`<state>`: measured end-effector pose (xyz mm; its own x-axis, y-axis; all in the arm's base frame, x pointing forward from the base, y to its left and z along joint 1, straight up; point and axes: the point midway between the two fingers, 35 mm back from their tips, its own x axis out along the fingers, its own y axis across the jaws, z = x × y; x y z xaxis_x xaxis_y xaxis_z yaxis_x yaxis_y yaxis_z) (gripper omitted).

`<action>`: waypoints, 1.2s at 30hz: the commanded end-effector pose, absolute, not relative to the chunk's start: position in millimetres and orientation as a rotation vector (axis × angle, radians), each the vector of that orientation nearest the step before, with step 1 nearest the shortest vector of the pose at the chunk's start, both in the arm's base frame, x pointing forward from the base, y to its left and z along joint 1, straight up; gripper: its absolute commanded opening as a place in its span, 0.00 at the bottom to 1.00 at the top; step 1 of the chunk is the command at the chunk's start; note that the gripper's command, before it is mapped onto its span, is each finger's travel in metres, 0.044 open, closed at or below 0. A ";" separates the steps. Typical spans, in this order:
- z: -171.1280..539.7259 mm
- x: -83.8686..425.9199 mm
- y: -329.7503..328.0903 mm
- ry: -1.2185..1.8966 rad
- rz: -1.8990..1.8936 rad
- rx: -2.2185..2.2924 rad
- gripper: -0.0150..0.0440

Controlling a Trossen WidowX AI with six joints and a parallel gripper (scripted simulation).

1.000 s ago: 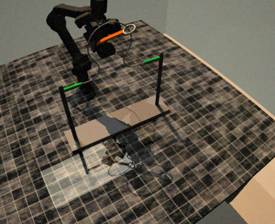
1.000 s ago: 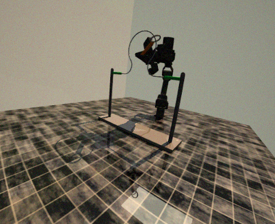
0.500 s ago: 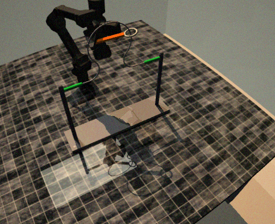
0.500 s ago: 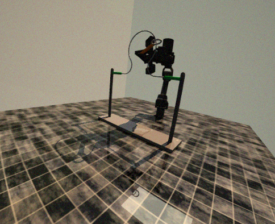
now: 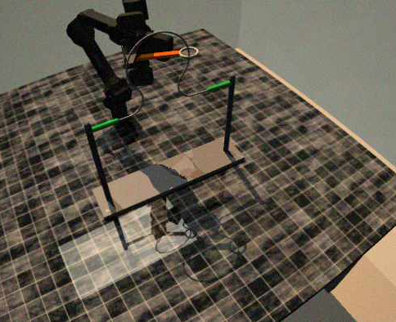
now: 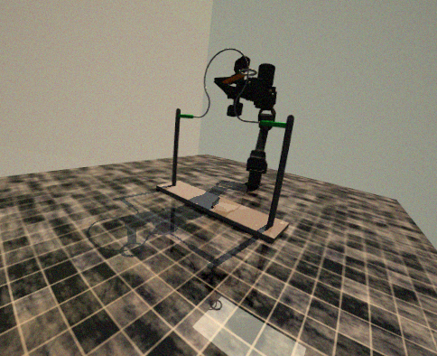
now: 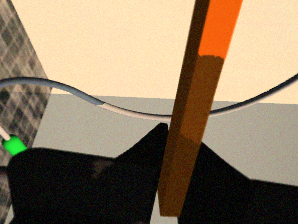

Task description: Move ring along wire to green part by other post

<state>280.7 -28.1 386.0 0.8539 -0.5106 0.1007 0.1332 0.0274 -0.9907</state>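
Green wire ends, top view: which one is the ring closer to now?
The green end on the right-hand post. The ring hangs up the wire just above it; the other green end sits lower left, past the arm.

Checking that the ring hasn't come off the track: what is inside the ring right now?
In the top view the grey wire meets the ring at its near rim and seems to pass through it. The gripper holds the orange handle. Contact cannot be judged.

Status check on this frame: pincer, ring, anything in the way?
Pincer shut on orange handle. Ring high on grey wire, short of far green part. Nothing blocking.
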 end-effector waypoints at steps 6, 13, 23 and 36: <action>389.5 280.9 -28.2 0.299 -0.530 -1.582 0.00; 393.2 280.9 -28.0 0.283 -0.548 -1.673 0.00; 398.5 280.8 -27.0 0.257 -0.574 -1.803 0.00; 404.3 280.8 -25.1 0.223 -0.605 -1.965 0.00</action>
